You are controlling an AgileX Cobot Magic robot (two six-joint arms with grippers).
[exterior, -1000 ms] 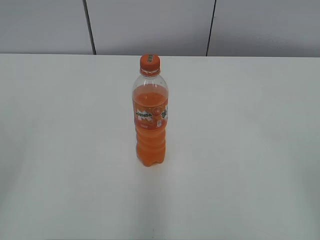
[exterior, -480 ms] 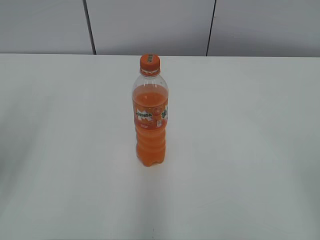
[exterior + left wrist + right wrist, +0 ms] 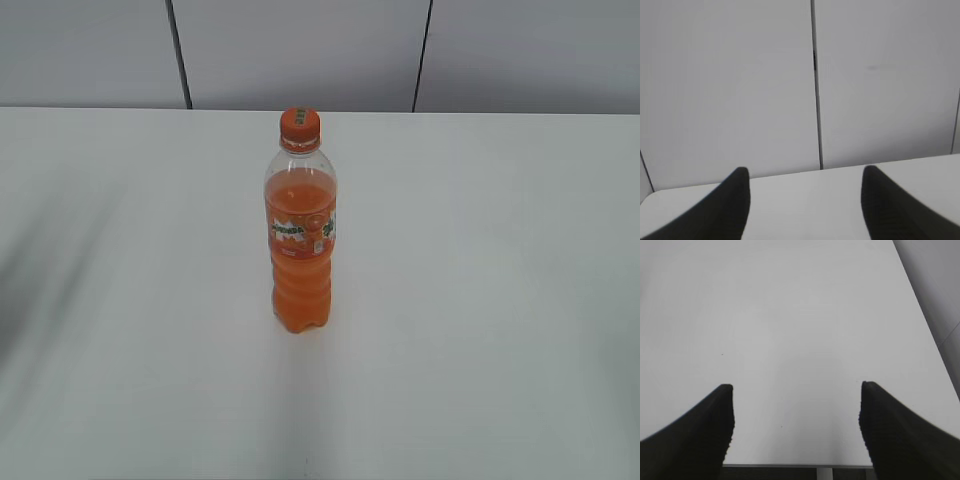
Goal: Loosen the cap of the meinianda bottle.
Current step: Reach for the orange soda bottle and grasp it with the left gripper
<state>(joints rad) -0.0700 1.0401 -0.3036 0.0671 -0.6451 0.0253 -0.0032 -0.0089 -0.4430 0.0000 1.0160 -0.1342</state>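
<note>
The meinianda bottle [image 3: 300, 240] stands upright in the middle of the white table [image 3: 480, 250] in the exterior view, filled with orange drink, with its label band round the middle. Its orange cap [image 3: 299, 123] sits on top. Neither gripper shows in the exterior view. My left gripper [image 3: 804, 174] is open and empty, facing the far table edge and the wall. My right gripper [image 3: 797, 390] is open and empty above bare table. The bottle shows in neither wrist view.
A grey panelled wall [image 3: 300, 50] with dark seams stands behind the table. In the right wrist view the table's edge [image 3: 790, 466] runs along the bottom and its right edge slants at the upper right. A faint shadow lies on the table's left side.
The bottle has not moved. A faint shadow on the left of the table has shifted and grown slightly.
</note>
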